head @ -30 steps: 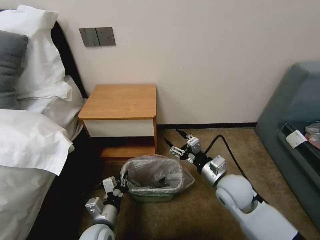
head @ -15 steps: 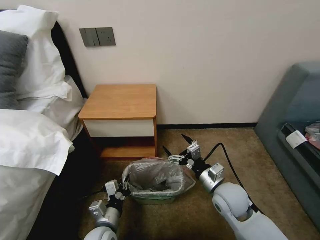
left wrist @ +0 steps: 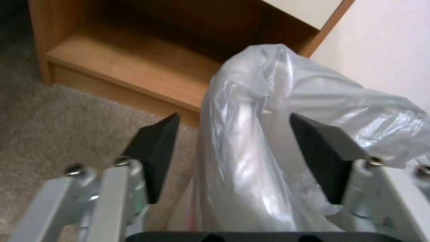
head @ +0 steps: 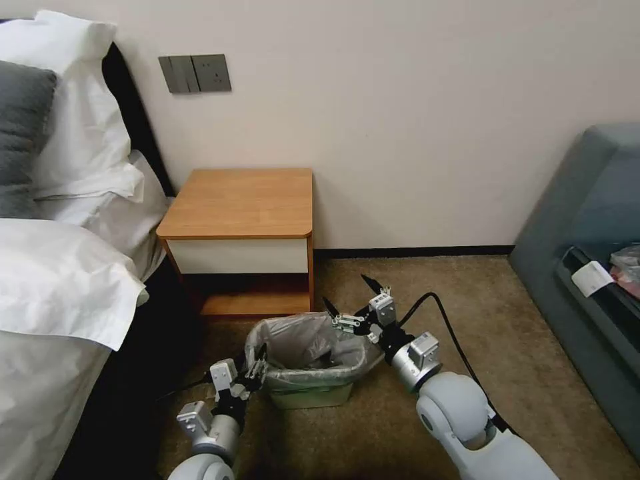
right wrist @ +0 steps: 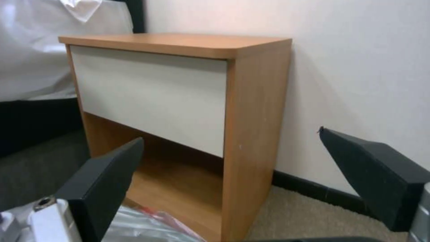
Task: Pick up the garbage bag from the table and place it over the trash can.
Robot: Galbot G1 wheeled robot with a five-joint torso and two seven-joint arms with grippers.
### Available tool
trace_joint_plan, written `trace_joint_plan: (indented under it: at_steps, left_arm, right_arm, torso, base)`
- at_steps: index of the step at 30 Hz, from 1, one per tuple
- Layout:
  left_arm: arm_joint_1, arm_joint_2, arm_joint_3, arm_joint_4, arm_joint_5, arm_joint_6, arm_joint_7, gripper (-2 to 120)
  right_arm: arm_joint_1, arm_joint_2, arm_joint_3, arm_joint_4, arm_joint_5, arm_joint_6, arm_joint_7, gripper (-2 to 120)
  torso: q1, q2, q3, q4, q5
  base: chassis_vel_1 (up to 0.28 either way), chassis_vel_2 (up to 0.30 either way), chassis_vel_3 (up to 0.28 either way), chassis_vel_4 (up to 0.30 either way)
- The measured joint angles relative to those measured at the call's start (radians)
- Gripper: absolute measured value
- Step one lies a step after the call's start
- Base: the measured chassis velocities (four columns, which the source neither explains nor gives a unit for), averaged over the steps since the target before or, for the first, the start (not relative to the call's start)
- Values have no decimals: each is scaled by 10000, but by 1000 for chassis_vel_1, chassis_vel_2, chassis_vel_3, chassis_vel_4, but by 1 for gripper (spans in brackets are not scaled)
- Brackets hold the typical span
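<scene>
With both jaws wide, the left gripper (head: 255,371) at the bin's (head: 310,395) 9 o'clock and the right gripper (head: 353,303) at 2 o'clock, the loose bag (head: 300,350) could have been snagged and dragged off the rim.

The trash can (head: 311,393) stands on the carpet (head: 427,293) just in front of the table (head: 241,203), whose lower shelf blocks passage at 12 o'clock of it. At 9 o'clock the bed (head: 53,300) closes that side, and the left gripper (head: 252,370) sits spread at the bin's rim there. At 2 o'clock the right gripper (head: 350,297) hangs spread. From 3 to 5 o'clock bare carpet lies free as far as the sofa (head: 587,220)
</scene>
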State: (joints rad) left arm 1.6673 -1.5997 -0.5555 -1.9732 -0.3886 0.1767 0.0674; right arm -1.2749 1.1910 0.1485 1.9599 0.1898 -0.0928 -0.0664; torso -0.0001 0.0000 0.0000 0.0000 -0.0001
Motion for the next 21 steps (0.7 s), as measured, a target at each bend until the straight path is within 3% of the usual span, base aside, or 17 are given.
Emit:
trace_joint_plan:
  at_steps: [2, 9, 15, 18, 19, 21]
  left_arm:
    - [6, 27, -7, 11, -10, 0, 82, 82]
    - [29, 34, -31, 24, 132, -96, 203, 85]
    - [190, 105, -152, -211, 994, -651, 376, 85]
    - [172, 106, -332, -122, 1935, -1779, 598, 85]
    - [172, 106, -332, -122, 1935, -1779, 598, 85]
    - [-49, 51, -493, 281, 2384, -3236, 754, 84]
  right_arm:
    - [-21, 30, -1, -2, -31, -16, 4, 100]
    - [7, 39, -15, -1, -47, -74, -48, 100]
    - [-21, 110, -13, -18, -101, -80, -80, 100]
    - [-165, 215, 33, -54, -203, -31, -62, 100]
    - [-165, 215, 33, -54, -203, -31, -62, 100]
    - [-475, 427, 67, -74, -314, 4, 453, 100]
  torso:
    - [1, 0, 0, 0, 0]
    - [0, 0, 0, 0, 1]
    - [0, 0, 0, 1, 1]
    - [0, 0, 0, 1, 2]
    - [0, 0, 0, 1, 2]
    - [0, 0, 0, 1, 0]
  base:
    - [0, 0, 0, 0]
    - [0, 0, 0, 0]
    - [0, 0, 0, 0]
    - [0, 0, 0, 0]
    - [0, 0, 0, 0]
    - [0, 0, 0, 0]
